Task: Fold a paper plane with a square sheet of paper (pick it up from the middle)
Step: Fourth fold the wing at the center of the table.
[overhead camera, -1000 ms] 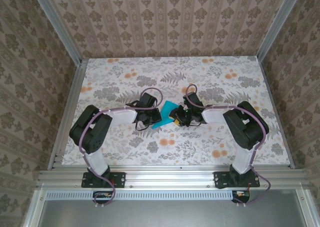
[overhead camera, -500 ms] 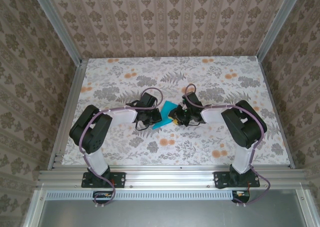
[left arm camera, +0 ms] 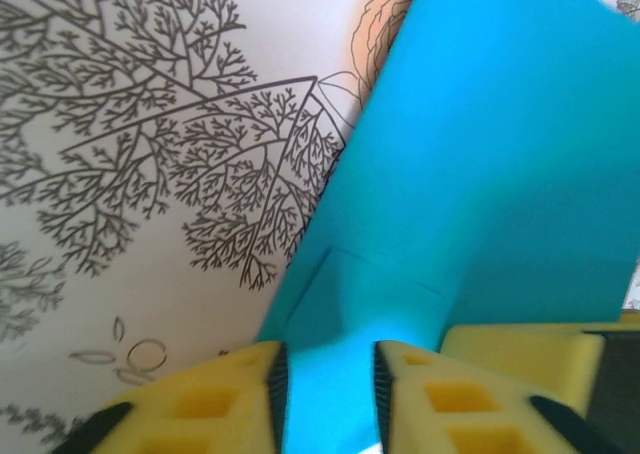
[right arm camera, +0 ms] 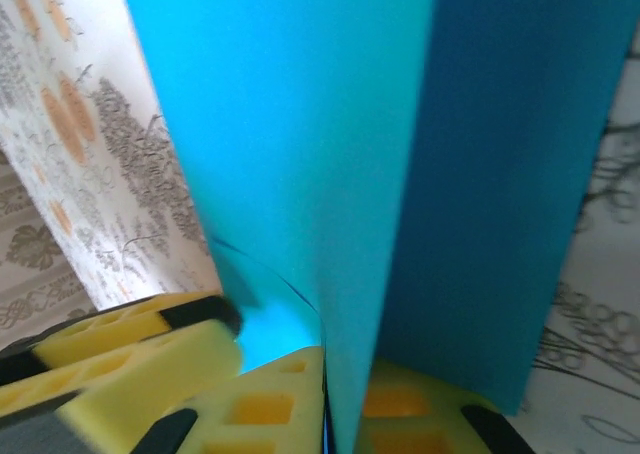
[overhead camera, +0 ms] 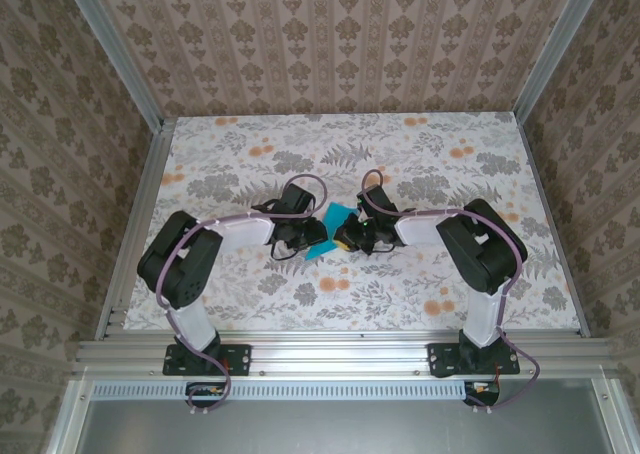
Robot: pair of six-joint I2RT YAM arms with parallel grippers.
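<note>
Flanking one paper sheet (overhead camera: 335, 214): left gripper (overhead camera: 312, 236), right gripper (overhead camera: 351, 239)

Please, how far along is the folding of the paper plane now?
Done: the square sheet of paper carries one long fold, seen in the right wrist view. In hand: the right gripper pinches it at that fold; it also runs between the fingers of the left gripper, grip unclear. Left: it is not yet a pointed dart, so more folds likely remain.

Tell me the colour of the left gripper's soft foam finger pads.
Yellow; the foam pads show best in the left wrist view.
</note>
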